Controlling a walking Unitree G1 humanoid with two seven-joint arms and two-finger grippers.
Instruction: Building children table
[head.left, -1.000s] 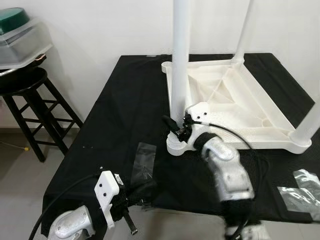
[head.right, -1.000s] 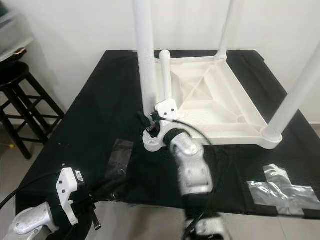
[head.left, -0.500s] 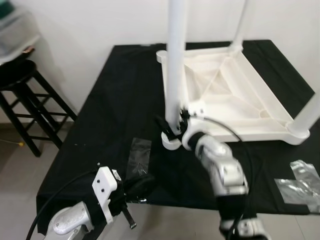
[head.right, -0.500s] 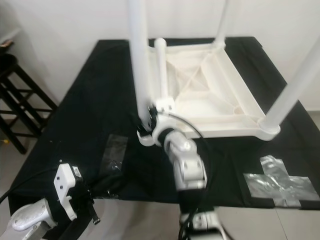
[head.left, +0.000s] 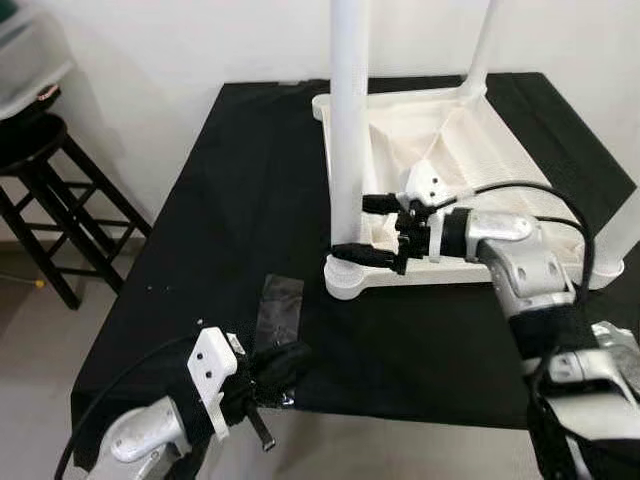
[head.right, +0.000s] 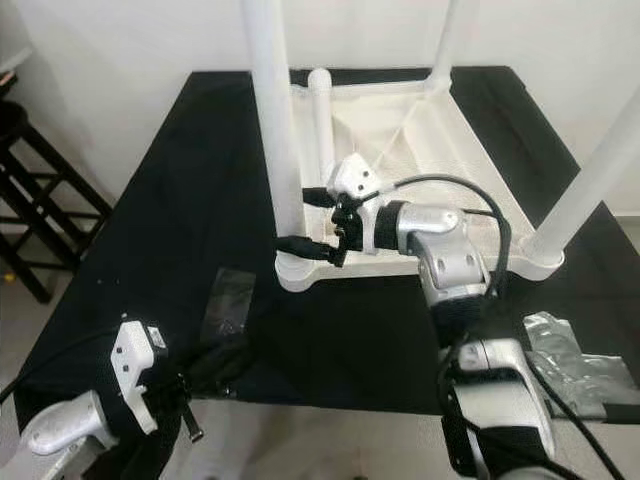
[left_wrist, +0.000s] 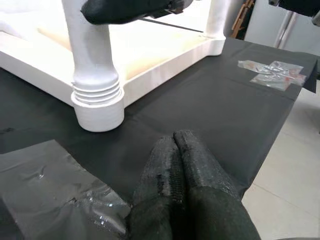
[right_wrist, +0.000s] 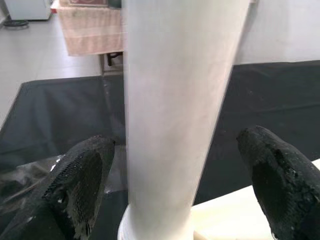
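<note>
A dark wooden stool (head.left: 50, 200) stood on the floor well left of the bench (head.left: 230, 180), which was covered in black cloth; the left gripper (head.left: 275, 368) rested low at the bench's near edge with its fingers (left_wrist: 175, 165) pressed together on nothing, just beside a patch of clear tape (head.left: 282, 305) stuck to the cloth; further right the white children's table (head.left: 470, 170) lay upside down on the bench, its legs pointing up; the near left leg (head.left: 350, 140) stood upright in its corner socket (head.left: 345, 280); the right gripper (head.left: 370, 230) reached in from the right, its fingers (right_wrist: 82, 175) spread apart on either side of that leg low down, not visibly touching it; crumpled tape (head.right: 585, 365) lay at the bench's right near corner.
</note>
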